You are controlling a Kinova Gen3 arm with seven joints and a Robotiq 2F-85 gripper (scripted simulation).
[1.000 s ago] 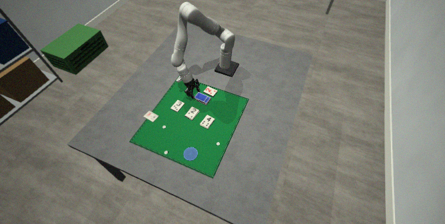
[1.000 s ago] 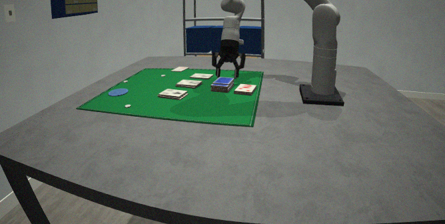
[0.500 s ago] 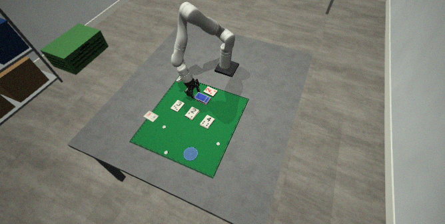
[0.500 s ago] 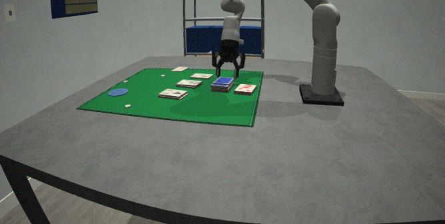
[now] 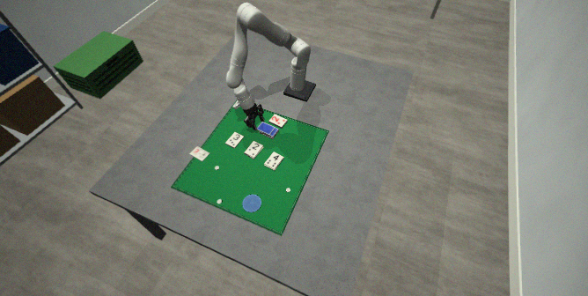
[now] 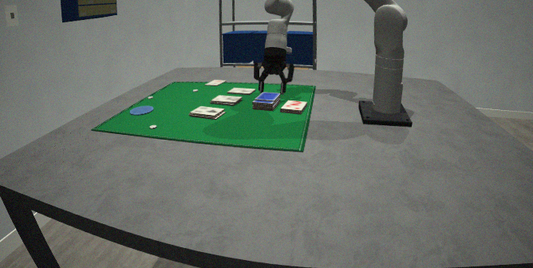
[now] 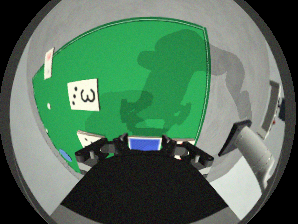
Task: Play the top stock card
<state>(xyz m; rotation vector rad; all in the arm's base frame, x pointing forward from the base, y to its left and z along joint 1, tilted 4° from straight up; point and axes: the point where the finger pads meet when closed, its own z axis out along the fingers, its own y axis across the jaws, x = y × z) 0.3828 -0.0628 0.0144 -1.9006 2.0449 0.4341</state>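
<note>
The face-down stock is a blue-backed stack. Its top card sits offset, showing a strip of blue below it. My gripper points down, open, with its fingertips at the far end of the stock, one toward each side; nothing is held. Black-numbered piles stand in a row: a 3, a 2 and a 4. A red 2 lies beside the stock. Whether the fingertips touch the top card is unclear.
A pale card with red marks overlaps the edge of the green mat. A blue disc and small white discs lie on the mat. The arm's base stands beyond the mat.
</note>
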